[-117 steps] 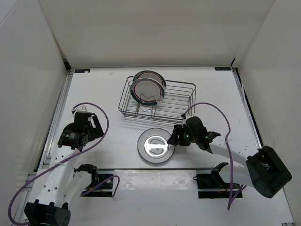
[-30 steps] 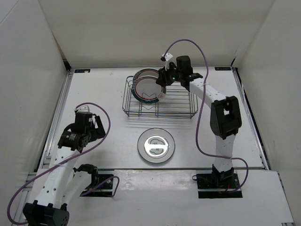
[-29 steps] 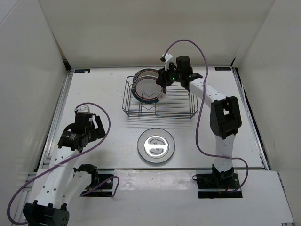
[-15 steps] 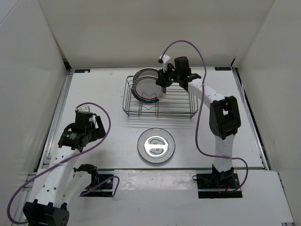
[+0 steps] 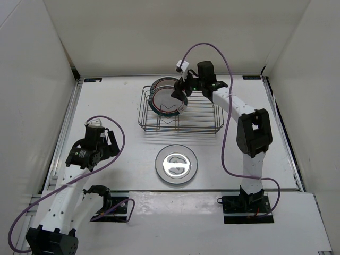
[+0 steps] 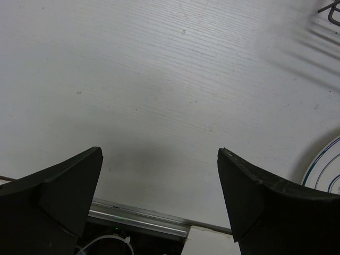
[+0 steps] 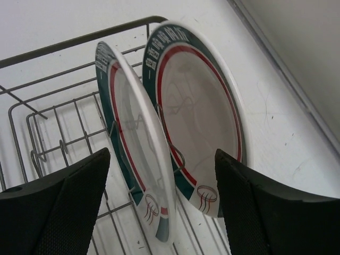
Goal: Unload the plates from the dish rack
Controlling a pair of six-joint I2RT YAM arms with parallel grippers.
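Two red/teal-ringed plates [image 7: 199, 122] noted upright in far-left dividers of dish rack [image 5: 199, 114], side by side w/ a gap. Found grey-rimmed plate [image 5: 176, 164] flat on counter [image 5: 117, 101], near side of rack, already unloaded. Over last sec, watched right fingers [image 5: 179, 91] creep left along rack's far edge toward the pair; approx 4 s back, had been down by grey plate. Saw them spread wide in wrist view, both plates framed between, no contact visible. Judged this an approach for 2nd pick, grasp not yet made; needed to settle on one rim before closing. Left fingers [image 5: 109, 144] seen spread too, empty, over bare counter, well apart from rack.
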